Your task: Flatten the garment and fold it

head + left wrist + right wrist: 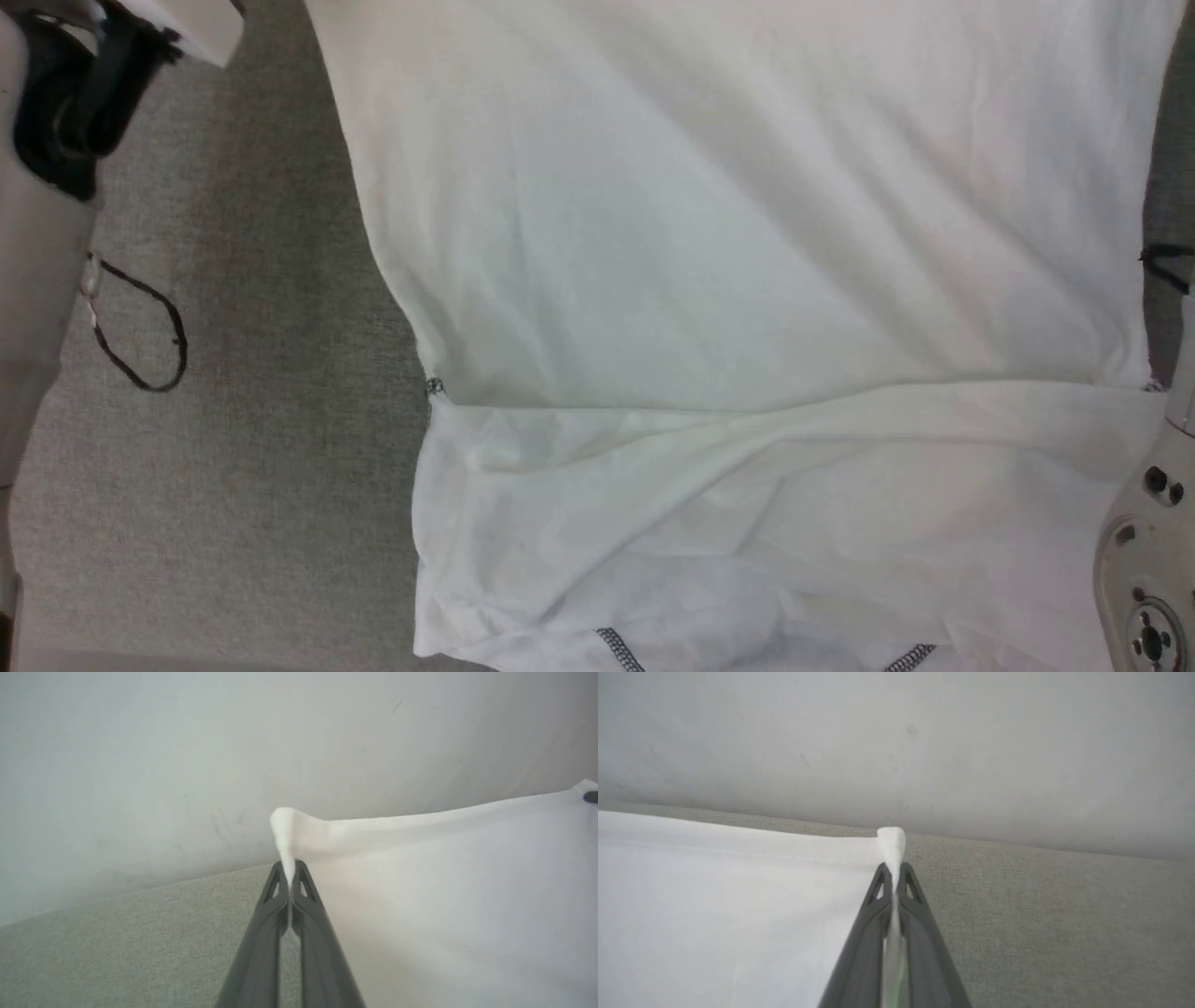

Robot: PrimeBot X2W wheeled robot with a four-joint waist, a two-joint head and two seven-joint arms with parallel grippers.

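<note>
A: Your left pincer (pixel 290 871) is clenched on a pinch of the garment (pixel 747 233). A white tuft pokes past its tips at the centre of the left wrist view, and the hem runs off to that frame's right edge.

B: Same on the other side. Your right pincer (pixel 893 872) is clamped on the opposite corner, with cloth squeezed between the 2 fingers (pixel 859 952) and the hem running to the left edge.

A: The garment lies across the grey worktop (pixel 261 448), filling the centre and right of the head view. A crosswise ridge (pixel 747 406) sits just below mid-frame. Under it the cloth is rumpled down to the zigzag stitching (pixel 618 651) at the bottom edge.

B: That's your risk, I think. Both grips are small corner pinches on thin fabric. Pull the 2 corners unevenly and 1 could slide out, dropping that side.

A: And if you drag before the hem is taut, the ridge may travel with the cloth rather than flatten, so you'd fold creases in.

B: Watch the black cable loop (pixel 140 327) at the left of the head view too. It sits beside your left forearm (pixel 37 327), apart from the cloth, and a sweep toward the lower left could snag it.

A: The wall (pixel 140 756) looks close behind both pincers, so reaching further forward might run you into it.
</note>
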